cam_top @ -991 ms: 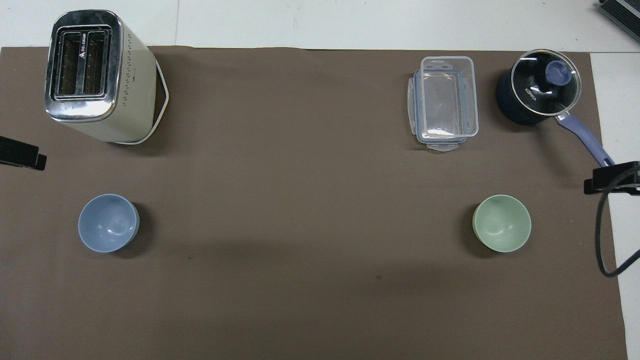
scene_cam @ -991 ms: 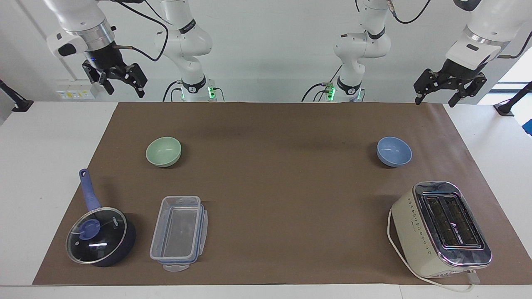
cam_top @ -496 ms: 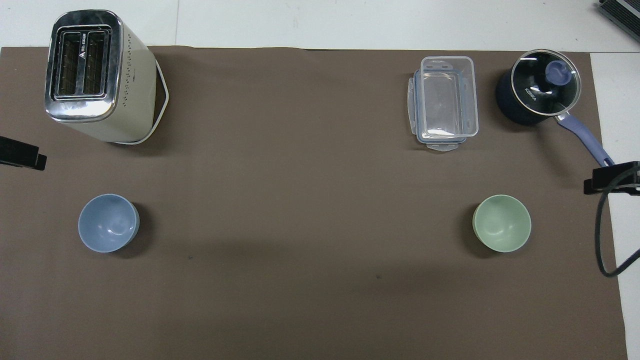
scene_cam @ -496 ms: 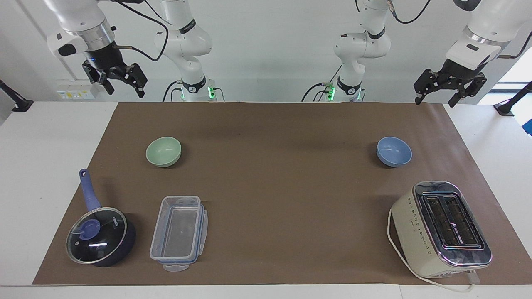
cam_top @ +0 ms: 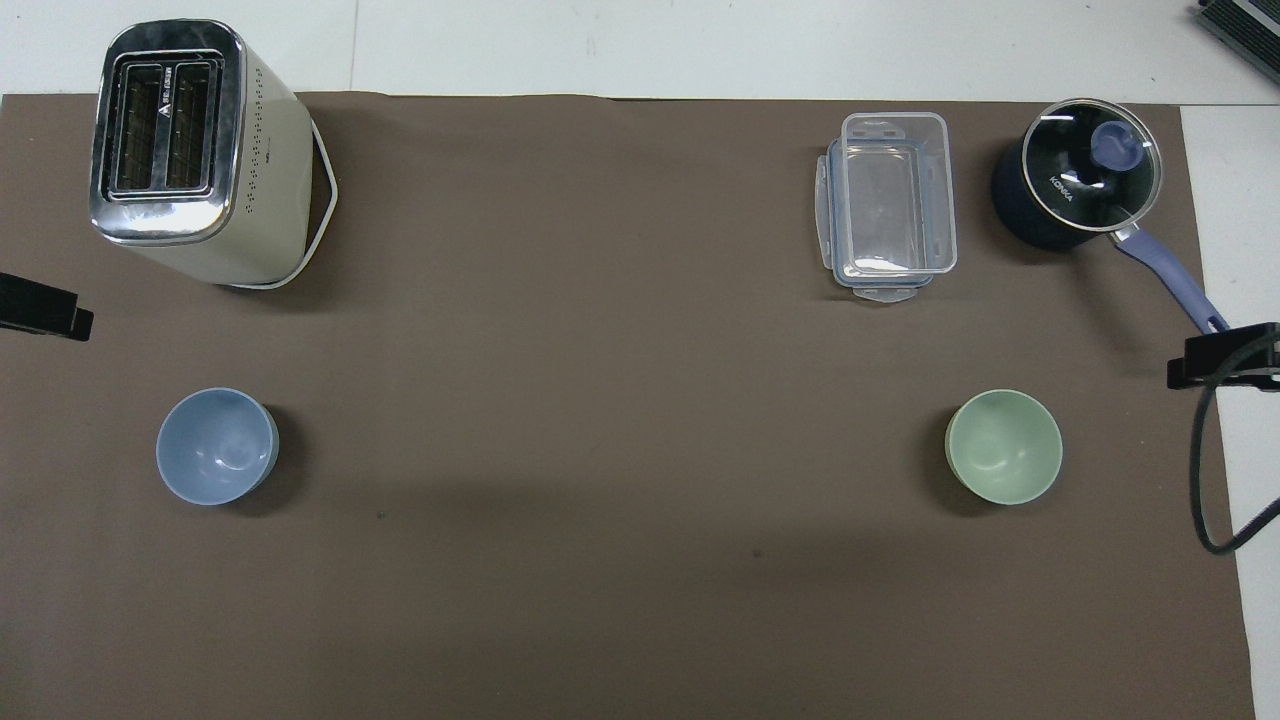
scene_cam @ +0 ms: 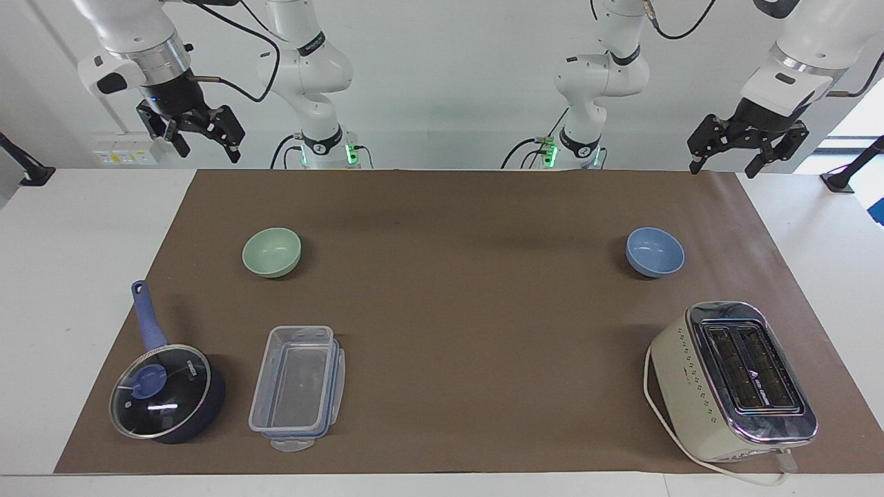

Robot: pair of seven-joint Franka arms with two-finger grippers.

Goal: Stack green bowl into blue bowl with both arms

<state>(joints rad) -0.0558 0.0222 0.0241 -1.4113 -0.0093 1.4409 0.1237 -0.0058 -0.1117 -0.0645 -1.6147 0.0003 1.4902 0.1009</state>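
Note:
The green bowl (scene_cam: pixel 271 252) stands upright and empty on the brown mat toward the right arm's end of the table; it also shows in the overhead view (cam_top: pixel 1004 446). The blue bowl (scene_cam: pixel 655 251) stands upright and empty toward the left arm's end, about as near to the robots; it also shows in the overhead view (cam_top: pixel 217 445). My right gripper (scene_cam: pixel 207 148) is open and empty, held high over the green bowl's side of the table. My left gripper (scene_cam: pixel 722 168) is open and empty, held high over the blue bowl's side of the table. Both arms wait, well apart from the bowls.
A cream toaster (scene_cam: pixel 735 379) with its cord stands farther from the robots than the blue bowl. A clear plastic container (scene_cam: pixel 297 386) and a dark blue lidded saucepan (scene_cam: pixel 166 393) stand farther from the robots than the green bowl.

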